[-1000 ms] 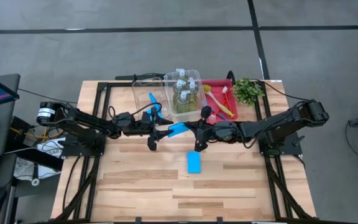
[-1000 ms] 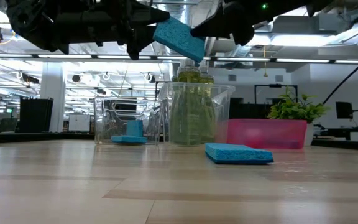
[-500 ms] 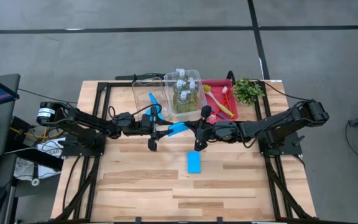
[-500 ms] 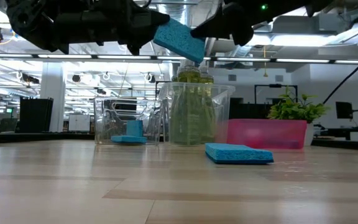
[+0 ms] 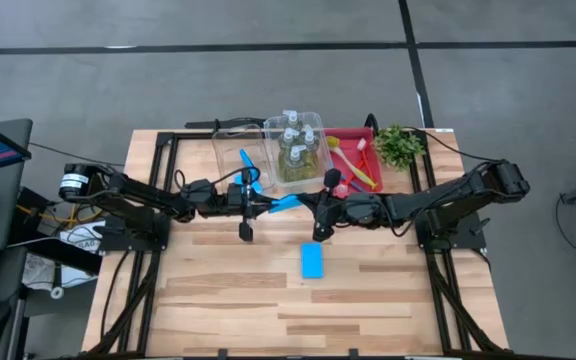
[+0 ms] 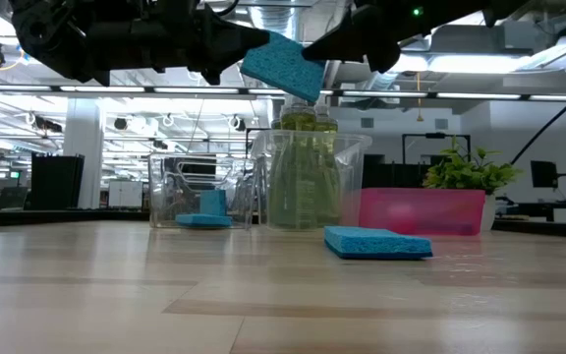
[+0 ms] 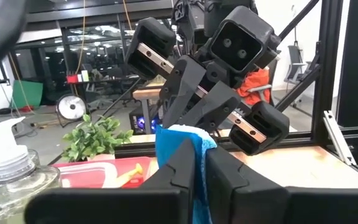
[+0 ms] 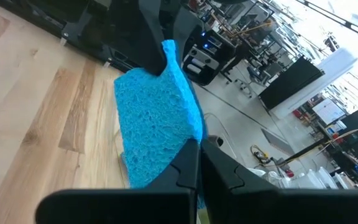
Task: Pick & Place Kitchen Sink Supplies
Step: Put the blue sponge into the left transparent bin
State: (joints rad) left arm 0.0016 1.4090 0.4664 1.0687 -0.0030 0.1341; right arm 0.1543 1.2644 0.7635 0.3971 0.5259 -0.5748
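The blue sponge hangs in the air between the two arms, above the middle of the surface; I think it is light and soft, so it will bend and squash if it is pinched hard; the best place to hold it looks like a short edge, with the flat sides between the fingers. The left end effector pinches one end of it and the right end effector pinches the other end, so both are closed tight on the same sponge. It looks flat and bright blue, with a rough, bubbly face, and it tilts a little in the low view.

A second blue sponge lies flat on the surface, nearer than the arms; a third blue sponge sits in the clear bin at the far side. Just right of it, the small bottles of yellow-green liquid stand in another clear bin; the brushes lie in the red tray.
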